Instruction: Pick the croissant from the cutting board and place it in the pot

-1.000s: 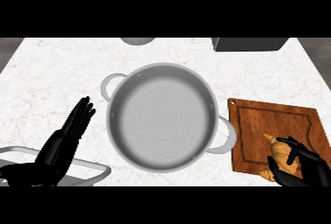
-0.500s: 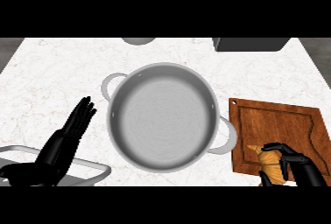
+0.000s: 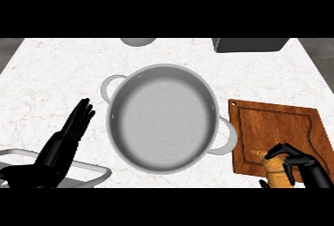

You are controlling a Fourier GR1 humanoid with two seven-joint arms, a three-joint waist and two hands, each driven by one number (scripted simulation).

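**Head view: right hand curled on the croissant at the board's near edge**

Head view looked steeply down on a white marbled table (image 3: 58, 75); a large grey pot (image 3: 161, 118) with two loop handles stood in the middle of it, its inside bare; just to its right lay a brown wooden cutting board (image 3: 277, 128), the pot's right handle close beside the board's left edge.

The right hand (image 3: 301, 167) came in from the lower right corner, its fingers curled around the croissant (image 3: 276, 171); the croissant sat at the near part of the cutting board, upright between the fingers, golden brown with ridged bands; whether it touched the board or was raised off it could not be told; it was well apart from the pot.

The left hand (image 3: 70, 132) showed at the lower left, fingers straight and together, pointing away from the robot; it held nothing and rested beside the pot's left side without touching it.

A white tray (image 3: 94, 170) with a raised rim lay at the lower left edge, partly under the left forearm; a dark box (image 3: 251, 44) and a pale round thing (image 3: 138, 41) sat at the table's far edge, both cut off by the view's top.
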